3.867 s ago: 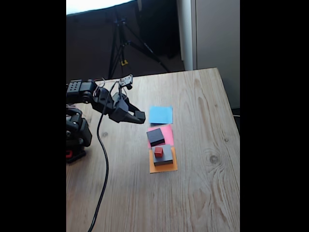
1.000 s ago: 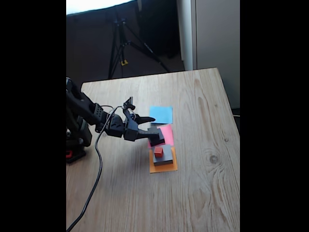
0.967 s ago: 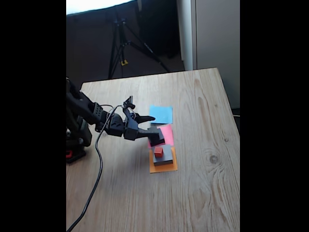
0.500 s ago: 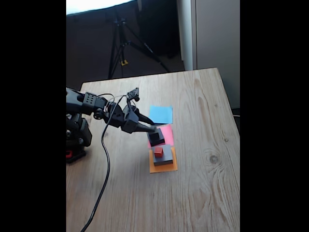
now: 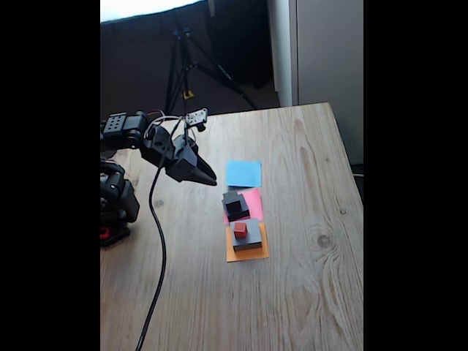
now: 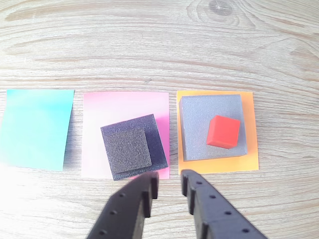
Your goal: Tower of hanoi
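- Wrist view, far left: a blue paper square lies flat on the wooden table, with nothing on it.
- Centre left of that view: a pink paper square carries two dark blocks, a small black block sitting on top of a larger black block; the pair sits toward the lower part of the pink sheet, slightly turned against its edges.
- Bottom centre: the gripper enters from the lower edge, its two black fingers close together with only a narrow gap between them and nothing held; the tips hang just below the pink and orange sheets.
- Centre right: an orange paper square holds a grey block, and a tiny red cube rests on the grey block's right half.
- Fixed view, upper left of the frame: the arm reaches out over the table, its gripper raised in the air, well apart from the blocks, which sit in a line near the frame's middle.
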Controlling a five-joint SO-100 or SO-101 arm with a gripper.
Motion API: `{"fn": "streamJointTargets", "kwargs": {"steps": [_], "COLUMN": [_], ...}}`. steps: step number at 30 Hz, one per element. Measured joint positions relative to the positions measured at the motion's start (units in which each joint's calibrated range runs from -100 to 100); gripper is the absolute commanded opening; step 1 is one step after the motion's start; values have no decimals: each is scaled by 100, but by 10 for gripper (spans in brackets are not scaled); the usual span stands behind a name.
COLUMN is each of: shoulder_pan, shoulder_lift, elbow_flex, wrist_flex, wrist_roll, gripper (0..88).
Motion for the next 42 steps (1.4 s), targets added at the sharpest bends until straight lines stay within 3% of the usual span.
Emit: {"fn": "streamJointTargets", "kwargs": {"steps": [12, 30, 34, 42], "shoulder_pan": [186, 547, 878, 1301], "shoulder_lift": [34, -120, -128, -145], "elbow_flex": [-1817, -1886, -1660, -235], "wrist_flex": [1489, 1785, 1609, 96], "wrist_roll": [0, 0, 0, 0], "gripper": [9, 12, 89, 223]}}
